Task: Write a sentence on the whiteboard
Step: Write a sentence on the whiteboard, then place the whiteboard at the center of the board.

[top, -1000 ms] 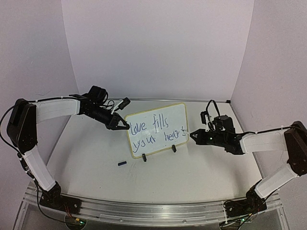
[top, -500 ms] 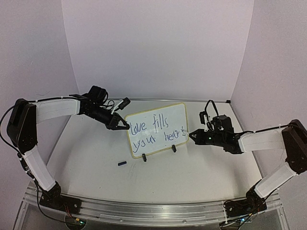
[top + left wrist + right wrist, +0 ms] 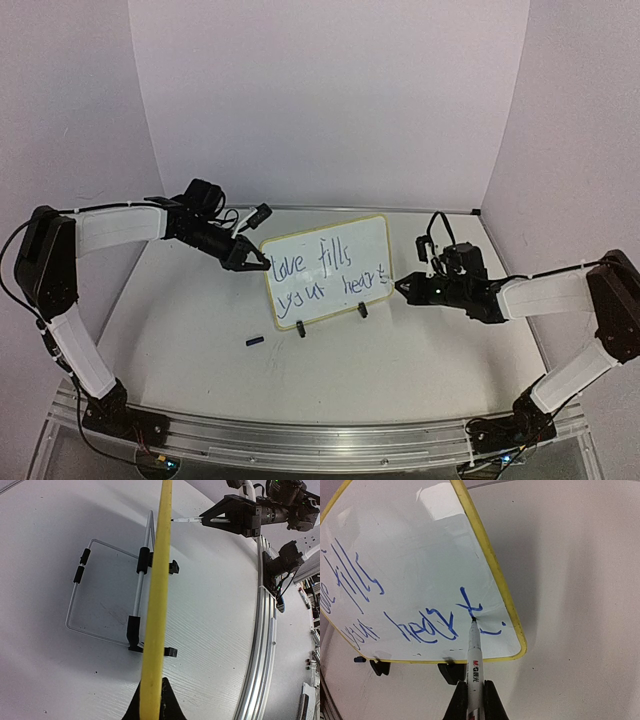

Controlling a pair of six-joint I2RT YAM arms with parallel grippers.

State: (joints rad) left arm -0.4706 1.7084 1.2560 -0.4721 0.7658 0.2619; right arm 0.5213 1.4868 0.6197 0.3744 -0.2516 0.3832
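Observation:
The whiteboard (image 3: 330, 268) stands on two black clip feet mid-table, with a pale-yellow rim and blue words "love fills your heart" (image 3: 325, 273) in two lines. My left gripper (image 3: 262, 265) is shut on the board's left rim; in the left wrist view the yellow edge (image 3: 156, 610) runs up from between the jaws. My right gripper (image 3: 401, 284) is shut on a white marker (image 3: 475, 665). Its tip touches the board (image 3: 420, 565) at the foot of the last letter "t" (image 3: 468, 607).
A small dark marker cap (image 3: 254, 342) lies on the table left of the board's feet. A wire stand (image 3: 105, 597) props the board from behind. The aluminium rail (image 3: 310, 440) runs along the near edge. Pale walls close the back and sides.
The right gripper edged slightly toward the board and back, keeping the marker near the end of "heart". The left arm and board have not moved.

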